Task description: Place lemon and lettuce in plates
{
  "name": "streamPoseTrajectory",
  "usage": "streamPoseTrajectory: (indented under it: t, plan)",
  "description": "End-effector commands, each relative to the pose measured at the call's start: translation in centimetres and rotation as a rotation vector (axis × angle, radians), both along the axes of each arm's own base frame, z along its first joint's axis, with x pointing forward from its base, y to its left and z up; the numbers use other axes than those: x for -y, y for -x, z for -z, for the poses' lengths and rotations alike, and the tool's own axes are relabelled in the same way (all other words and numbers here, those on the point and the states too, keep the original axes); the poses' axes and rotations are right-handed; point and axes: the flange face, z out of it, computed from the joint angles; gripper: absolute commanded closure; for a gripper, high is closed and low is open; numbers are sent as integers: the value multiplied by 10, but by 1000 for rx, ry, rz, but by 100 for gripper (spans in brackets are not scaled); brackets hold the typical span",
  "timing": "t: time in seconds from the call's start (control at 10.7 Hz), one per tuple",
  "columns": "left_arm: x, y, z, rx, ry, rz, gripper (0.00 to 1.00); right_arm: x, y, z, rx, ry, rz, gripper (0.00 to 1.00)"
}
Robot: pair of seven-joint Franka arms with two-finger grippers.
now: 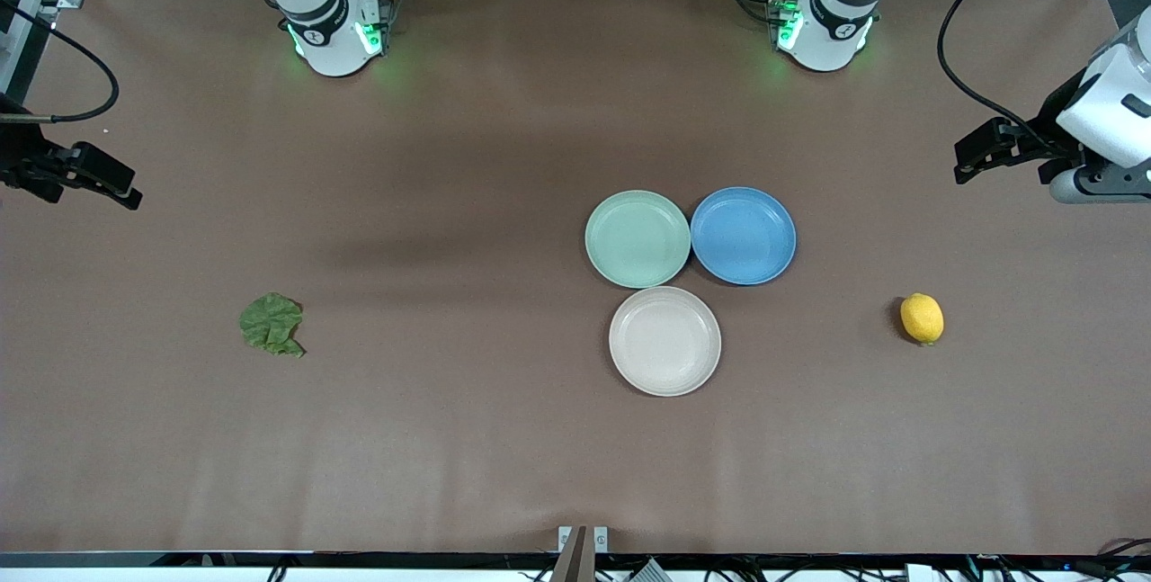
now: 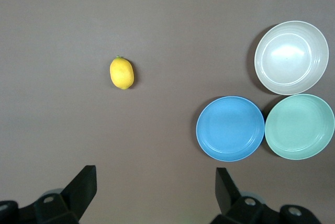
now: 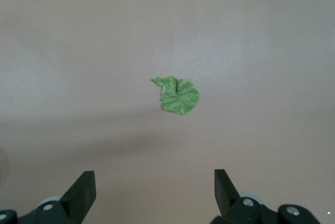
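both my arms hang high over the table ends with nothing done yet. my left gripper (image 2: 154, 192) is spread wide and empty over the left arm's end of the table; my right gripper (image 3: 154, 192) is just as wide, also empty, over the right arm's end.

the lemon (image 1: 922, 318) lies on bare table below and ahead of my left gripper, well apart from every plate. the lettuce (image 1: 272, 325) lies flat on the table ahead of my right gripper, with a long stretch of table between it and the plates. the mint plate (image 1: 637, 238) and the beige plate (image 1: 664, 341) sit near the middle, nearly touching; the blue plate (image 1: 743, 235) sits just beside the mint one, between it and my left gripper.

what worries me: the lemon is round and may roll or squirt out if my fingers close off-centre. the lettuce is thin and limp, so my fingertips may scrape the table and miss it, or lift only an edge that tears. the blue plate is the first plate my left gripper reaches, so a short carry could drop the lemon there. both arms heading for the crowded cluster together could collide.

count: one lemon, one lettuce leaf, three plates, two of them mine to fill.
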Motion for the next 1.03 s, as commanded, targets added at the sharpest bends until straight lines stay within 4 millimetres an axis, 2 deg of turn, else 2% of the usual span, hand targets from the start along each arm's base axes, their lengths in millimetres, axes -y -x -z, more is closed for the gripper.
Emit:
streamPoseTrajectory:
  t: [0.0, 0.47, 0.65, 0.84, 0.93]
  plan:
    - [6, 1, -2, -8, -26, 43, 0, 0, -1, -3, -6, -14, 14, 0]
    - [0, -3, 3, -16, -21, 27, 0, 0, -1, -3, -6, -14, 12, 0]
    - [-7, -13, 19, -43, -25, 15, 0, 4, -1, -2, -6, -12, 5, 0]
    - [-24, -23, 33, -57, -22, -8, 0, 4, -10, 17, -40, -2, 3, 0]
    - [-23, -31, 41, -60, -26, -8, 0, 2, -11, 21, -49, -3, 0, 0]
